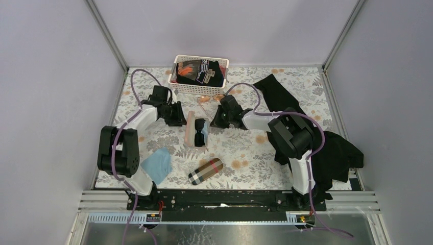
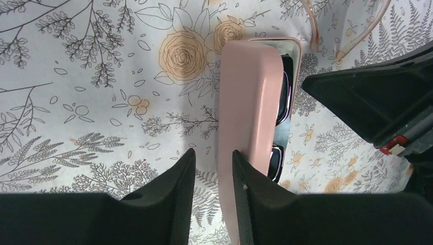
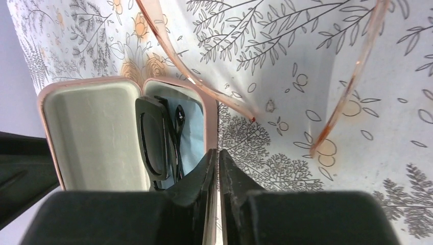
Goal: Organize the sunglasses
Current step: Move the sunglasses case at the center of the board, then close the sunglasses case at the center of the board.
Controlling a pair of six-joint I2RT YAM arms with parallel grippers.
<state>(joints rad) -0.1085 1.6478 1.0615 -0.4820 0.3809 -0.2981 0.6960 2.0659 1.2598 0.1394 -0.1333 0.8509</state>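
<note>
The black-framed sunglasses (image 1: 199,125) (image 3: 155,138) (image 2: 283,102) lie folded in an open pink case (image 1: 191,127) (image 3: 92,127) (image 2: 250,92) on a light-blue cloth (image 3: 194,138). My right gripper (image 1: 217,121) (image 3: 218,153) is shut on the thin rim of the case's right wall. My left gripper (image 1: 179,118) (image 2: 213,153) stands part open at the raised lid. The lid's outer edge sits between its fingers, with a gap of table showing on the left. The wire-framed sunglasses with orange-pink lenses (image 1: 209,98) (image 3: 204,87) (image 2: 311,25) lie unfolded on the table behind the case.
A white basket (image 1: 200,89) of dark items stands at the back. A plaid case (image 1: 205,171) and a loose light-blue cloth (image 1: 157,164) lie near the front. Black fabric (image 1: 332,148) is draped along the right side.
</note>
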